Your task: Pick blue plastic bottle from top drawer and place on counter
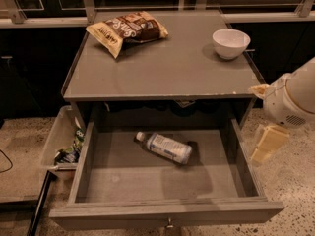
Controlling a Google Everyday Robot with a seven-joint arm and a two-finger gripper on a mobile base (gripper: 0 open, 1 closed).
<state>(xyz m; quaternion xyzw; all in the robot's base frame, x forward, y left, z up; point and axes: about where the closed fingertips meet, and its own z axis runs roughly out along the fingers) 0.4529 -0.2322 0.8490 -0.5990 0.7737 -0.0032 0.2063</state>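
Note:
The blue plastic bottle (165, 147) lies on its side in the open top drawer (162, 214), white cap pointing to the back left, a little behind the middle of the drawer floor. The counter (162, 68) is the grey cabinet top above it. My gripper (267, 142) hangs from the white arm at the right, just outside the drawer's right wall and well apart from the bottle. It holds nothing that I can see.
A chip bag (127, 30) lies at the back left of the counter and a white bowl (231, 43) stands at the back right. A pale plastic bin (61, 141) with small items stands left of the cabinet. A glass rail runs behind.

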